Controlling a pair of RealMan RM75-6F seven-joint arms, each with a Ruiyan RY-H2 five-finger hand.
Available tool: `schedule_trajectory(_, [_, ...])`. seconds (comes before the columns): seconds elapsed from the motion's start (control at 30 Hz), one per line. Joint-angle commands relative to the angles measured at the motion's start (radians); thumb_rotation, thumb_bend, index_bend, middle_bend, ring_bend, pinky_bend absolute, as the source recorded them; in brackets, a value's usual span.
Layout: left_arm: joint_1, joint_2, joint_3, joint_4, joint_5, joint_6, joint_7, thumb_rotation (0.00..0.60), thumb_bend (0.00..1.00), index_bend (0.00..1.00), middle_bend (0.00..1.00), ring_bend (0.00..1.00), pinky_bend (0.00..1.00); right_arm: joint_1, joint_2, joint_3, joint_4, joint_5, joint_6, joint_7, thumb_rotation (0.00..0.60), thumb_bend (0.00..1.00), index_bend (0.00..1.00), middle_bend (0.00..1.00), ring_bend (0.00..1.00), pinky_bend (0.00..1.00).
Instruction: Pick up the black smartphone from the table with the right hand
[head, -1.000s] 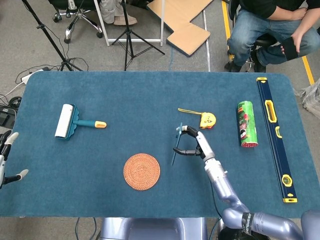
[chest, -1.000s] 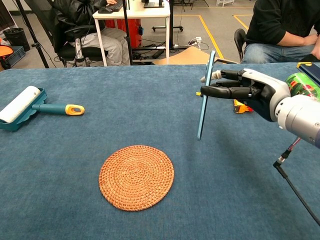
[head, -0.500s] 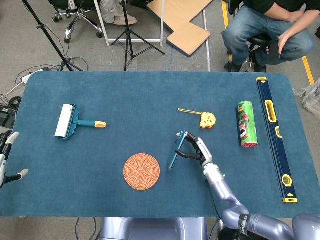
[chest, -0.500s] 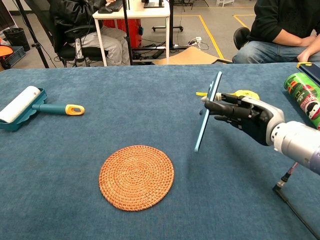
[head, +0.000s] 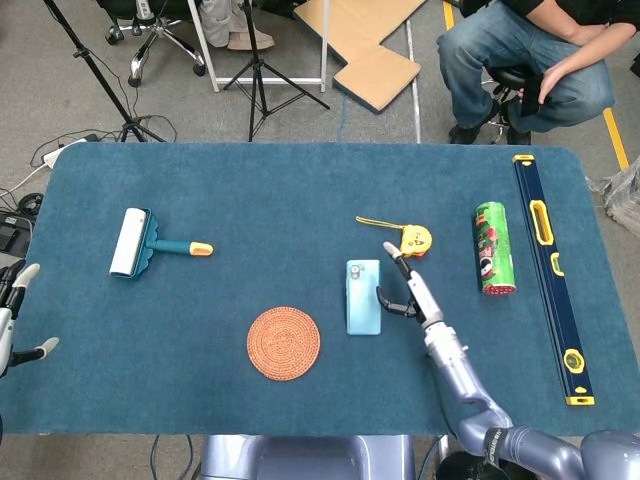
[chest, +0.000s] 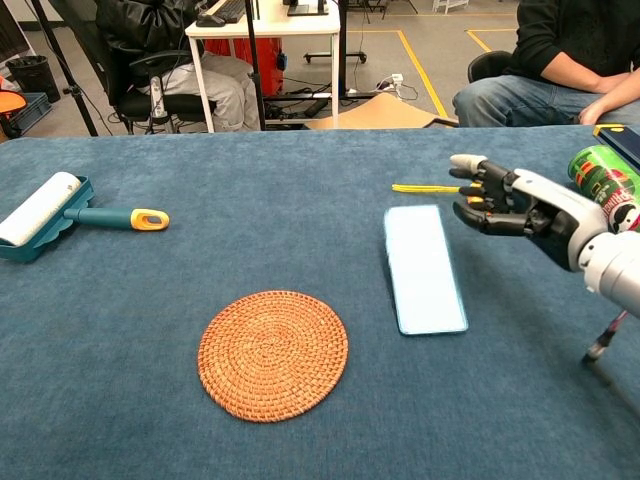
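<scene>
The smartphone (head: 363, 296) is still tipping down onto the blue table, its light blue back facing up, near the table's middle; the chest view shows the smartphone (chest: 424, 268) just right of the woven mat. My right hand (head: 405, 285) hovers just to the phone's right with its fingers apart and nothing in them; in the chest view the right hand (chest: 510, 205) is a little above the cloth, clear of the phone. At the far left edge my left hand (head: 15, 320) hangs off the table, fingers spread, empty.
A round woven mat (head: 284, 343) lies left of the phone. A lint roller (head: 135, 242) is at the far left. A yellow tape measure (head: 414, 238), a green can (head: 493, 247) and a long blue level (head: 548, 270) lie to the right. A person (head: 530, 60) sits beyond the table.
The phone was held on edge in my right hand; now it is tipping down onto the table. The hand has let go and drawn back to the right.
</scene>
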Motion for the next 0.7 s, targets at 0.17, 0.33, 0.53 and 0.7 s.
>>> schedule_trajectory(0.17, [0.002,0.007,0.0,-0.004,0.01,0.007,-0.013,0.6,0.0,0.0,0.0,0.0,0.0,0.004,0.119,0.001,-0.037,-0.045,0.069,-0.205,0.6,0.37,0.0,0.0,0.0,0.0])
schedule_trajectory(0.33, [0.004,0.007,0.001,-0.002,0.022,0.017,-0.017,0.6,0.0,0.0,0.0,0.0,0.0,-0.016,0.236,-0.038,-0.125,-0.108,0.126,-0.408,0.6,0.07,0.0,0.0,0.0,0.0])
schedule_trajectory(0.53, [0.009,-0.018,-0.003,0.022,0.042,0.054,0.006,0.6,0.0,0.0,0.0,0.0,0.0,-0.107,0.396,-0.086,-0.297,-0.152,0.249,-0.824,0.6,0.0,0.0,0.0,0.0,0.0])
schedule_trajectory(0.7, [0.01,-0.051,-0.003,0.055,0.073,0.085,0.015,0.6,0.0,0.0,0.0,0.0,0.0,-0.221,0.525,-0.128,-0.501,-0.131,0.354,-1.08,0.6,0.0,0.0,0.0,0.0,0.0])
